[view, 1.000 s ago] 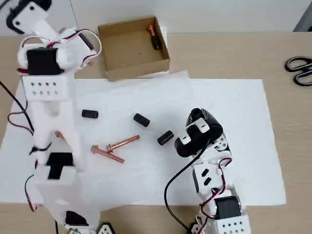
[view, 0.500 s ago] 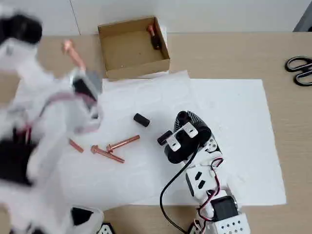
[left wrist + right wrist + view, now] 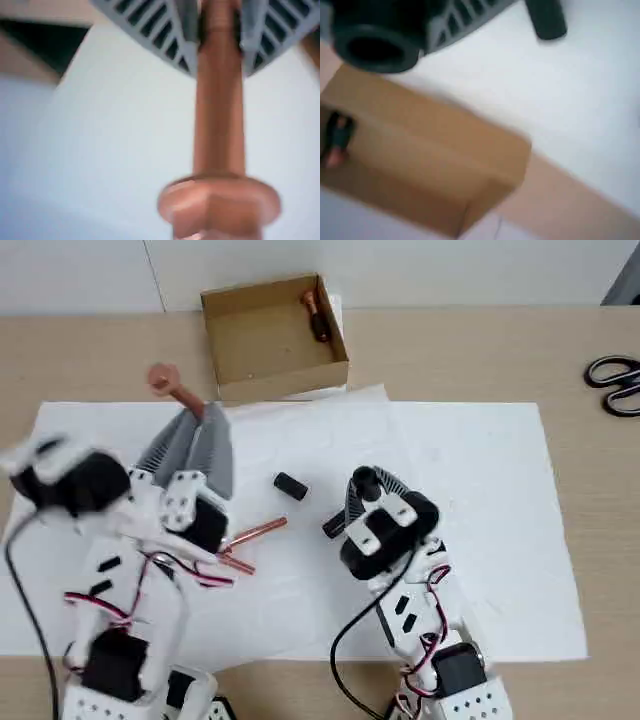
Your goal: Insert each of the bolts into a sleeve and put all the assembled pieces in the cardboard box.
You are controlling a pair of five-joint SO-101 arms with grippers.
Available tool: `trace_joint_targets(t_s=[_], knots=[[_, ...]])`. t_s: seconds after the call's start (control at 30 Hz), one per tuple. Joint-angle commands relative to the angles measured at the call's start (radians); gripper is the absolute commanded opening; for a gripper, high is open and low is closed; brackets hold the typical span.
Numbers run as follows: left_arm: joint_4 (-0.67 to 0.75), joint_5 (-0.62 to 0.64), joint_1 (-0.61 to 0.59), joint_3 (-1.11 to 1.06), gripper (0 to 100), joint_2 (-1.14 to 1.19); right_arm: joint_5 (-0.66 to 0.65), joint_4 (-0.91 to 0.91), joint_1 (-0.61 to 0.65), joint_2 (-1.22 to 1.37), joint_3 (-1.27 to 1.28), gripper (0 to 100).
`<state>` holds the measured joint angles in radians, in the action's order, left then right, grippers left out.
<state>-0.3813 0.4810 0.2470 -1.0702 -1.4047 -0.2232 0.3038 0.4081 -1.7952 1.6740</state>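
High view: one assembled piece (image 3: 316,315) in the cardboard box (image 3: 240,345). Left end effector (image 3: 205,425) pinches a bolt (image 3: 175,388), right end effector (image 3: 366,492) a sleeve (image 3: 375,44). Three loose bolts (image 3: 252,533), three loose sleeves (image 3: 290,485) outstanding.

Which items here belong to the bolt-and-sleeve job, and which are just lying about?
Job: left tool holding a bolt; right tool holding a sleeve; loose bolts; loose sleeves; cardboard box with one assembled piece.
Lying about: scissors; white paper sheet.
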Motion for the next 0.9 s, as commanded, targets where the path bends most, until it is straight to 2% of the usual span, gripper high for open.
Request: trace_joint_targets(t_s=[0.0, 0.13, 0.27, 0.5, 0.73, 0.87], knots=[[0.153, -0.009, 0.052, -0.031, 1, -0.011, 0.051, -0.071, 0.035, -0.019, -0.037, 0.3], [0.232, -0.009, 0.057, 0.008, 1, 0.06, 0.051, -0.061, 0.145, -0.019, -0.015, 0.3], [0.249, -0.009, 0.12, 0.081, 1, 0.16, 0.055, -0.067, 0.232, -0.019, -0.014, 0.3], [0.25, -0.008, 0.14, 0.113, 1, 0.183, 0.04, -0.213, 0.223, -0.019, -0.014, 0.3], [0.247, -0.008, 0.203, 0.107, 1, 0.183, -0.069, -0.337, 0.223, -0.019, 0.009, 0.4], [0.155, -0.008, 0.23, 0.107, 1, 0.183, -0.106, -0.329, 0.223, -0.019, 0.009, 0.4]])
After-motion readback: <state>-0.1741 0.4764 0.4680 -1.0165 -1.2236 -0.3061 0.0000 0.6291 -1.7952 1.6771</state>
